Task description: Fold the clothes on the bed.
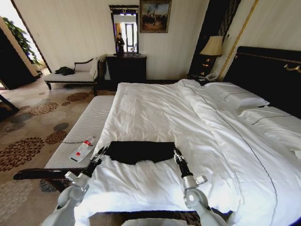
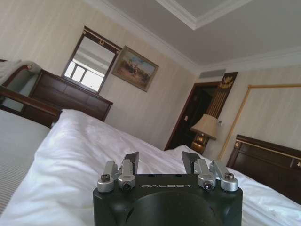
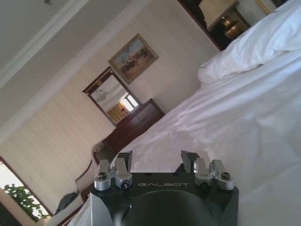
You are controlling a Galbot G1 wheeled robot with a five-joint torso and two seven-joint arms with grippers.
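Black T-shirt [image 1: 136,151]: lies on the white duvet [image 1: 155,117] near the foot edge of the bed [image 1: 263,70], towards the bed's left side; it reads as a wide dark band, its near edge curving over white bedding, so it looks partly folded or bunched. No lettering can be made out.
Left gripper [image 1: 102,153]: at the shirt's left end, low at the fabric; in the head view the fingertips meet the dark cloth. In the left wrist view its fingers [image 2: 133,163] stand apart with white bedding between them, so the jaws are released.
Right gripper [image 1: 177,154]: at the shirt's right end, level with the other gripper. In the right wrist view its fingers [image 3: 125,160] are likewise spread, with a sliver of dark cloth by one fingertip; jaws released, nothing clamped.
Bed: white duvet and pillows [image 1: 235,96], dark headboard at the far right.
Bench [image 1: 89,127]: pale, ribbed, along the bed's left side, carrying a small bottle [image 1: 87,141] on a flat packet near its near end.
Room behind: dark dresser [image 1: 126,68] with mirror [image 1: 124,29], framed painting [image 1: 155,16], lamp [image 1: 212,46] by the headboard, chaise [image 1: 70,75] at the far left.
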